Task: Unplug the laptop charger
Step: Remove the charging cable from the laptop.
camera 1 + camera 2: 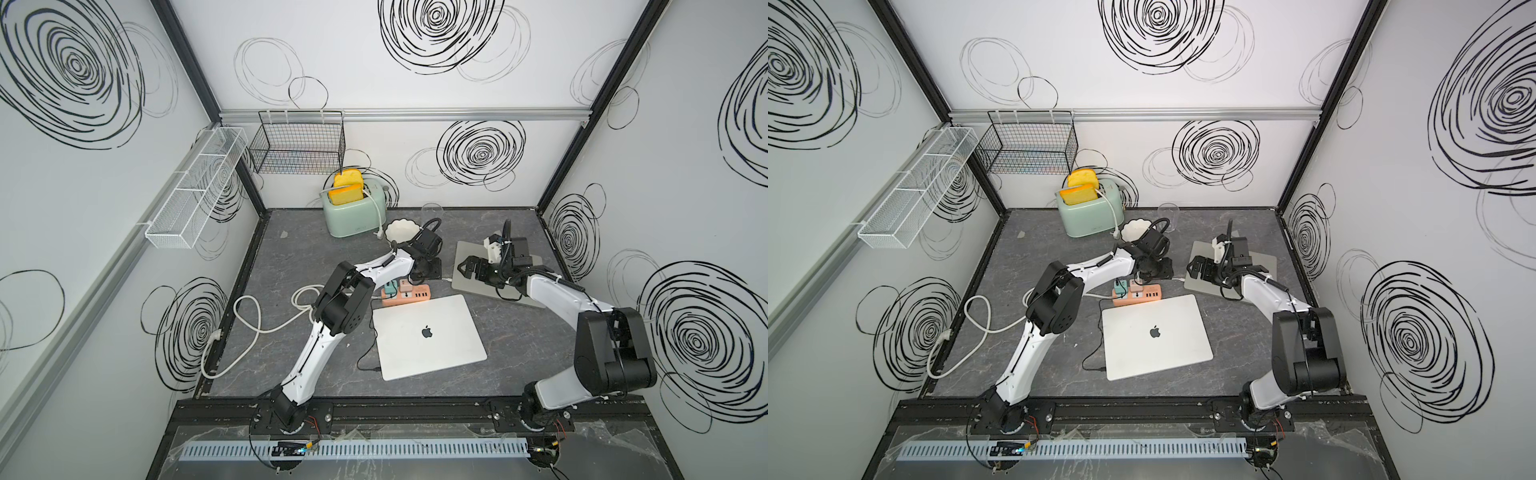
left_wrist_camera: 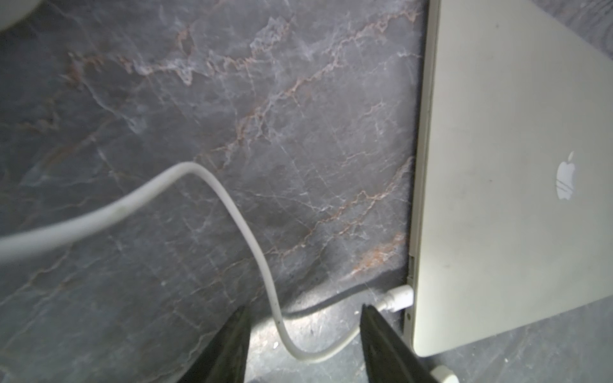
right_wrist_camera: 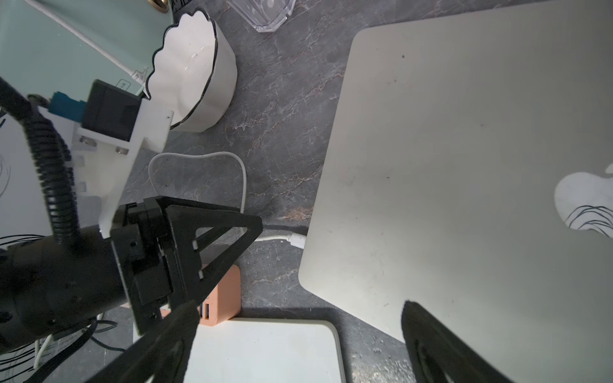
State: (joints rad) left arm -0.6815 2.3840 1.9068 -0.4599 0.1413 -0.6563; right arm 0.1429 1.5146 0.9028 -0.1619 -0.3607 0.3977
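The laptop charger's white plug (image 2: 401,296) sits in the side edge of a closed silver laptop (image 2: 514,165) at the back right of the table (image 1: 473,266). Its thin white cable (image 2: 232,212) loops over the dark marble top. My left gripper (image 2: 305,306) is open; the cable's loop lies between its fingers, and one finger (image 2: 374,328) is right beside the plug without touching it. The right wrist view shows the same plug (image 3: 297,239) just past that gripper's tip. My right gripper (image 3: 298,305) hangs wide open and holds nothing above the gap between this laptop and a second one (image 3: 265,351).
The second closed silver laptop (image 1: 428,336) has a black cable in its left side. An orange power strip (image 1: 405,293) with adapters lies behind it. A mint toaster (image 1: 353,212), a white bowl (image 1: 401,230) and a clear glass (image 1: 432,212) stand at the back. A thick white cord (image 1: 249,324) coils at left.
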